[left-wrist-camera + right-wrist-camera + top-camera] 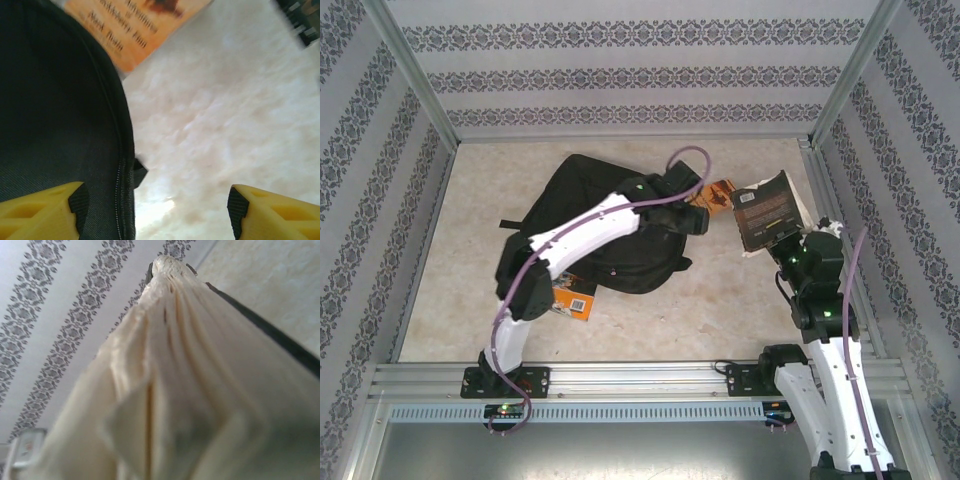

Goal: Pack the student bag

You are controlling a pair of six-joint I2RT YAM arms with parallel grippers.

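One left end effector (155,205) spread beside student bag (50,125); right end effector (782,250) seemingly pinching book (765,208) (contact hidden).

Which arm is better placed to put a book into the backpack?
Right: the right fingers grip the dark book, raised beside the student bag. The left fingers are open, empty, at the bag's zipper.

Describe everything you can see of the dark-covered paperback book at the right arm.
The dark-covered paperback book has a blackish cover with pale print, too small to read, and cream pages that fan slightly apart. It looks like soft, worn paper. The right gripper is shut on its lower edge and holds it tilted, to the right of the large black fabric backpack, apart from it.
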